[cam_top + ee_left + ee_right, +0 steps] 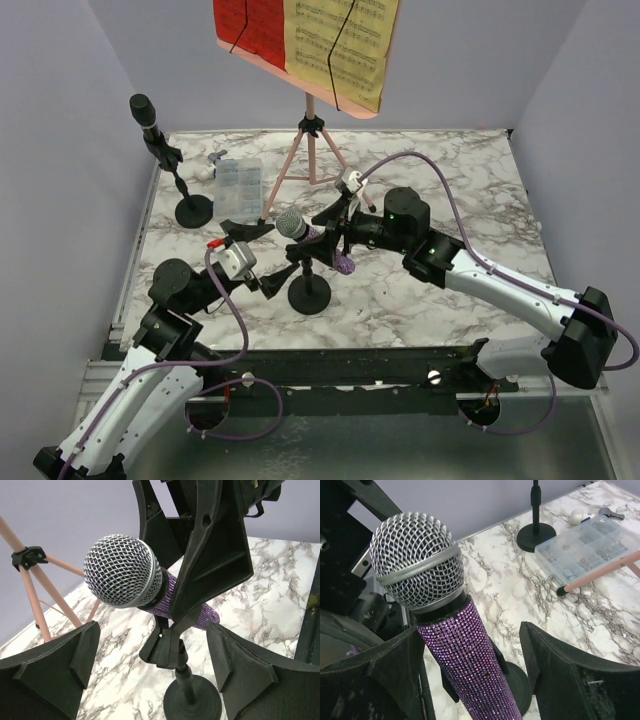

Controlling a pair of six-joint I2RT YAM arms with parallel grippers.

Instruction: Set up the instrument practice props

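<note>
Purple glitter microphone (465, 660) sits clipped in its mic holder (192, 705), body between your right gripper's (470, 632) spread fingers. Your left gripper (152, 630) is wide open too, just beside the head.

Sparkly purple glitter microphone (470, 665), metal mesh head, smooth marble-look table (470, 190)

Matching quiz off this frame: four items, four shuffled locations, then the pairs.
1. black microphone
2. purple glitter microphone
3. clear box
4. yellow music sheet

A. flat on the marble table, beside the tripod legs
B. on the pink rack, right of the red sheet
C. upright in the far-left holder
D. tilted in the clip of the nearer holder

Pairs: 1-C, 2-D, 3-A, 4-B
</note>
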